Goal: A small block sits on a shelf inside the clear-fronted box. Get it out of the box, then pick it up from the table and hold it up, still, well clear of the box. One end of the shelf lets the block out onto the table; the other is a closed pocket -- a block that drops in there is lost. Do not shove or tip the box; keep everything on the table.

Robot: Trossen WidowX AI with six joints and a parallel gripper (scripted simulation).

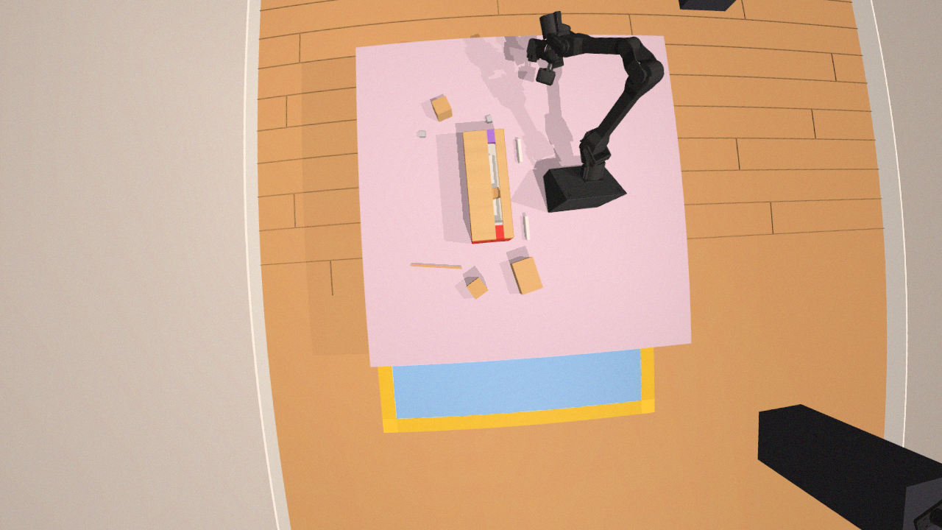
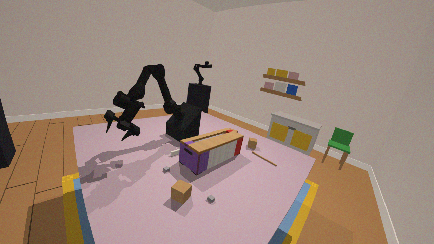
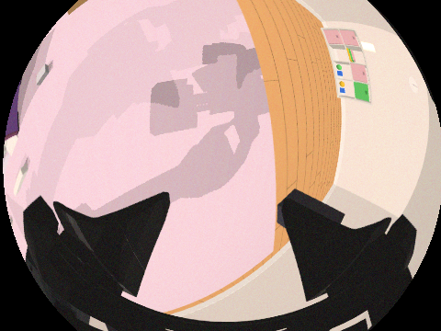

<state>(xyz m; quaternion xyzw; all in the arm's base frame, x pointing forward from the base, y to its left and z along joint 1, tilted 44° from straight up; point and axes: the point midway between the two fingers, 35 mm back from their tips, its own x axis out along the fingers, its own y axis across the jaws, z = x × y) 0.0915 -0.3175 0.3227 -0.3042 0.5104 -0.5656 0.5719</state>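
The box [image 1: 479, 188] [image 2: 221, 143] stands on the table with a slotted wooden top, one purple end and one red end. Its purple end [image 3: 13, 119] also shows at the left edge of the wrist view. A small orange-brown piece [image 1: 496, 193] shows in the slot in the top view; I cannot tell whether it is the block or part of the box. The shelf and clear front are not plainly visible. My gripper [image 2: 114, 136] [image 3: 227, 203] is open and empty, raised above the table's far side, beyond the purple end and away from the box.
Two small grey cubes [image 1: 489, 118] [image 1: 421, 133] and a wooden cube [image 1: 441, 107] [image 2: 181, 191] lie around the purple end. White bars [image 1: 519, 150] [image 1: 526, 227] lie between box and arm base [image 1: 583, 189]. Wooden blocks [image 1: 476, 287] [image 1: 527, 275] and a stick [image 1: 436, 265] lie beyond the red end.
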